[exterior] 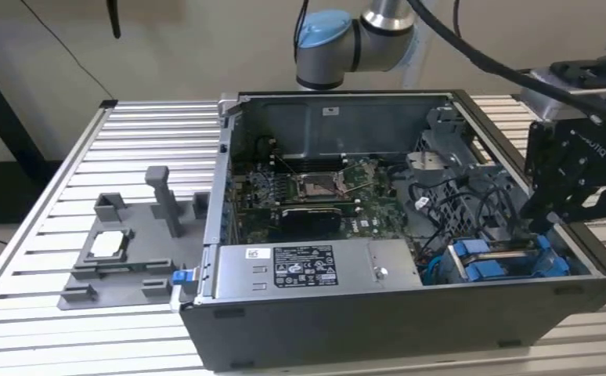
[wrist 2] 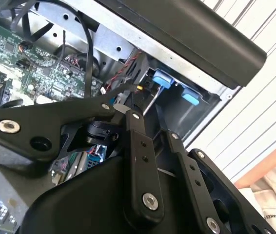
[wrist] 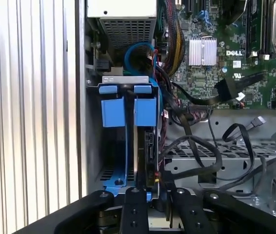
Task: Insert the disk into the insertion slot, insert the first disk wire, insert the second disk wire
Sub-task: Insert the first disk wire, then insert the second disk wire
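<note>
1. Exterior view: an open computer case is laid on a slatted surface. The disk, in its blue frame, is seated in the slot at the case corner on the exterior view's right. The claw is hung just above it.
2. Second wrist view: the claw is pointed into the case. A wire plug with red and black leads is seen just ahead of the tips. The claw is slightly spread.
3. First wrist view: the disk is stood on edge inside the slot, with its blue tabs at the end away from the claw. The wire plug is seen beside the disk's near end, close to the claw. A circuit board is seen beyond.
</note>
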`<action>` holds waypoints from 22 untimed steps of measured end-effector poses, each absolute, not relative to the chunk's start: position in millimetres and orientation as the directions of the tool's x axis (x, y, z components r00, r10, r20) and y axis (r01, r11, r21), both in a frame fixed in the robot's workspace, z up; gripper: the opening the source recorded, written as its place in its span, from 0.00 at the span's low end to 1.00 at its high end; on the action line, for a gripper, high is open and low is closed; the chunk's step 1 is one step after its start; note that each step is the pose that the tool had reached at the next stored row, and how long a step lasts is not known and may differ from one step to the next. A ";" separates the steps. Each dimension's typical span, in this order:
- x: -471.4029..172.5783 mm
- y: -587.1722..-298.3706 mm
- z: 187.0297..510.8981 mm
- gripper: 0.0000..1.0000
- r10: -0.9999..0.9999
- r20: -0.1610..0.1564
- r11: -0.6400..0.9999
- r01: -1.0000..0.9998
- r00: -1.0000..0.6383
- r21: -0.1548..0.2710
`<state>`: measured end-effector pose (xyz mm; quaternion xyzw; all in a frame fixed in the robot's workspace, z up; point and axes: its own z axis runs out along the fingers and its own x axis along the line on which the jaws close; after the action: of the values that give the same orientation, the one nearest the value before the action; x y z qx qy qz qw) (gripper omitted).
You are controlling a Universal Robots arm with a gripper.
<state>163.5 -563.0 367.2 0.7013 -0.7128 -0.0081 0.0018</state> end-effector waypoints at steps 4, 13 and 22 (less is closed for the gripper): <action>163.5 -563.0 385.3 0.27 -1.000 -0.009 0.016 -1.000 -0.016 0.014; 163.5 -559.6 397.9 0.27 -1.000 -0.009 0.016 -1.000 -0.016 0.014; 163.1 -522.3 397.8 0.27 -1.000 -0.009 0.016 -1.000 -0.016 0.014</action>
<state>163.1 -522.3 397.8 0.7013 -0.7128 -0.0082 0.0018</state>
